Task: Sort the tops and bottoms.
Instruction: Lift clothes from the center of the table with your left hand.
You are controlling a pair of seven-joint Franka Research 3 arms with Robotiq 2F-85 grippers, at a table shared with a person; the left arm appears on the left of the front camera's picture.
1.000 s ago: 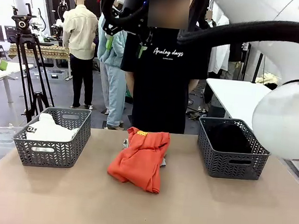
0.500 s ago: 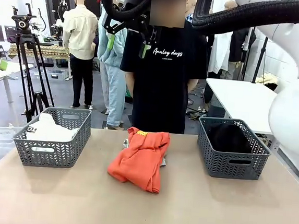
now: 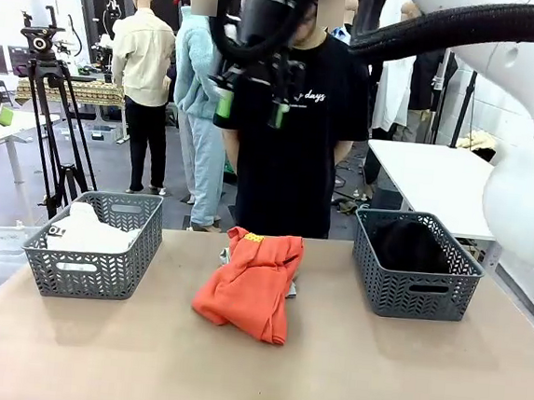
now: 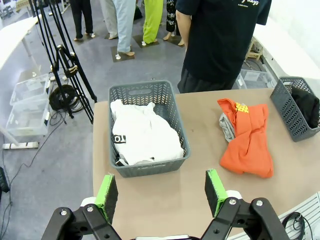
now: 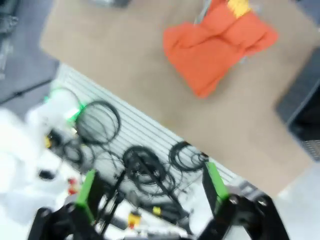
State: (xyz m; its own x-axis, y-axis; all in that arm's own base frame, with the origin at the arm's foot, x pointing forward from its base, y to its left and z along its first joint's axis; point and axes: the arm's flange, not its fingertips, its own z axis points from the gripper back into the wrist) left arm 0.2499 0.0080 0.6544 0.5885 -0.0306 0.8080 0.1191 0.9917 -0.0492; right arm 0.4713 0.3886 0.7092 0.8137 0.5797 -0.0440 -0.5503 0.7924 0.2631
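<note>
Spread wide and empty, both: left gripper (image 4: 161,192) above the near left of the table (image 3: 373,378), right gripper (image 5: 150,187) high over its near edge (blurred view). Mid-table, orange top (image 3: 250,287) heaped on a grey top (image 4: 226,126); yellow label (image 3: 253,238) unreadable. In the left basket (image 3: 92,274), white tee (image 4: 145,137) with black print. "days" on the person's shirt (image 3: 299,156).

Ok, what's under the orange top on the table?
A light grey garment peeks out from under the orange top; the rest of it is covered.
</note>
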